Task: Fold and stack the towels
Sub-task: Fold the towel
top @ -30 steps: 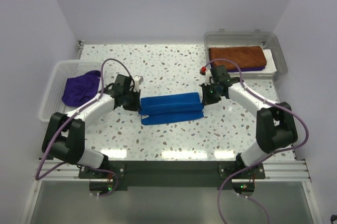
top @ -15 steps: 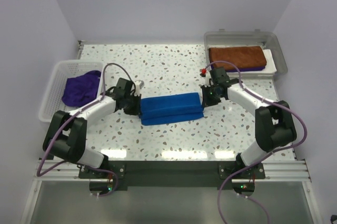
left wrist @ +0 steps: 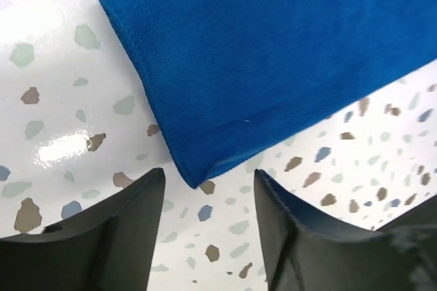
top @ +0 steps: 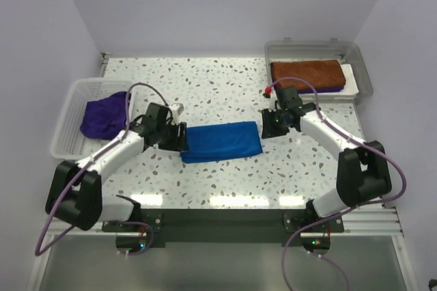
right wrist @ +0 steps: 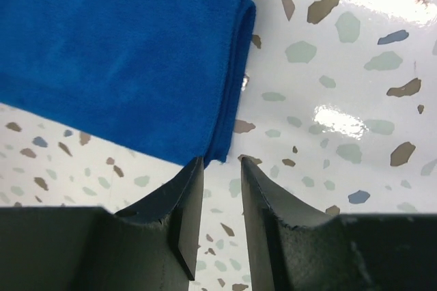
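A royal blue towel [top: 221,141] lies folded into a flat band on the speckled table, between the two arms. My left gripper [top: 179,137] sits at its left end, open, and the towel's corner [left wrist: 273,59] lies just ahead of the empty gap [left wrist: 209,175]. My right gripper [top: 268,126] is at the right end, open a little, with the folded edge [right wrist: 123,52] just beyond its fingertips [right wrist: 221,162]. A rust-brown towel [top: 307,74] lies folded on a purple one [top: 336,89] in the tray. Another purple towel [top: 104,115] sits crumpled in the basket.
The white mesh basket [top: 68,120] stands at the table's left edge. The grey tray [top: 363,67] with a folded white towel in it stands at the back right. White walls close in the table on three sides.
Both grippers have opened and let go of the blue towel, which now lies flatter. The left gripper has drawn slightly back to the left of the towel's end.
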